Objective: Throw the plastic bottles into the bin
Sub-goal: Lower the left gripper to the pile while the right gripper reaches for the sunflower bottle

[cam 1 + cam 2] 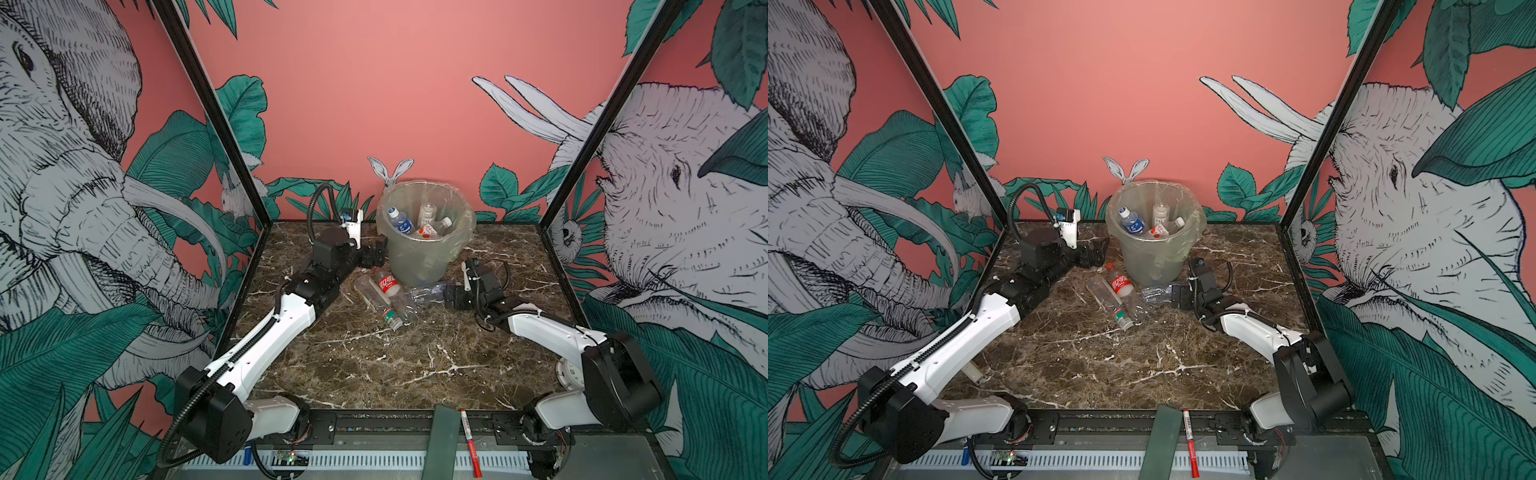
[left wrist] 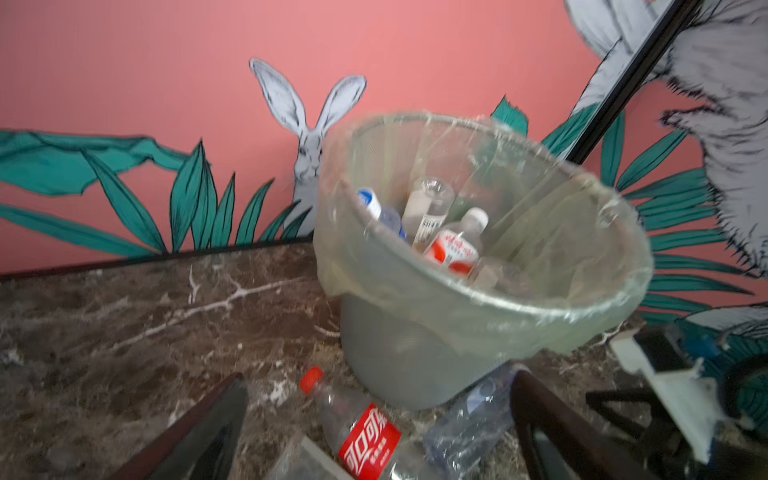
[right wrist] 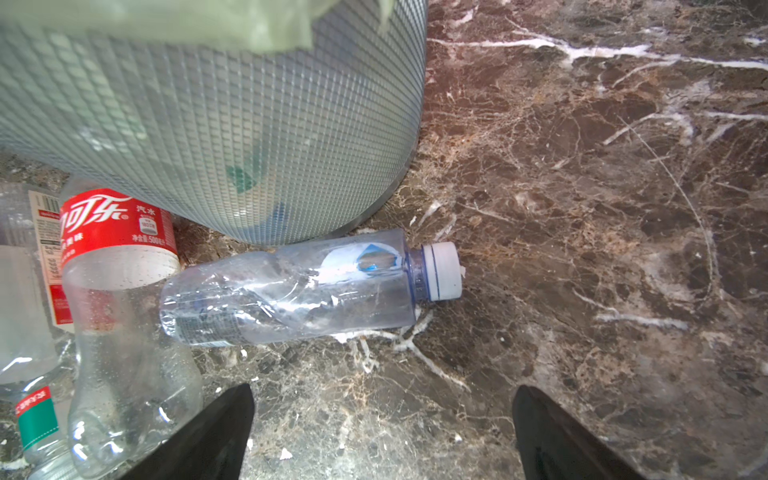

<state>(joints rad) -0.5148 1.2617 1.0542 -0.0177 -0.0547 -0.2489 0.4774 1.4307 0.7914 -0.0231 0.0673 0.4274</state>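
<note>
Bin (image 1: 419,259) at back of table (image 1: 374,365), some bottles (image 1: 400,220) inside it, other bottles (image 1: 387,285) lying before it

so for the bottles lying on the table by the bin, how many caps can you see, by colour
red cap: 1, on the red-label bottle
white cap: 1, on the crushed bottle
pale cap, colour unclear: 1, on the green-label bottle
total: 3
</note>
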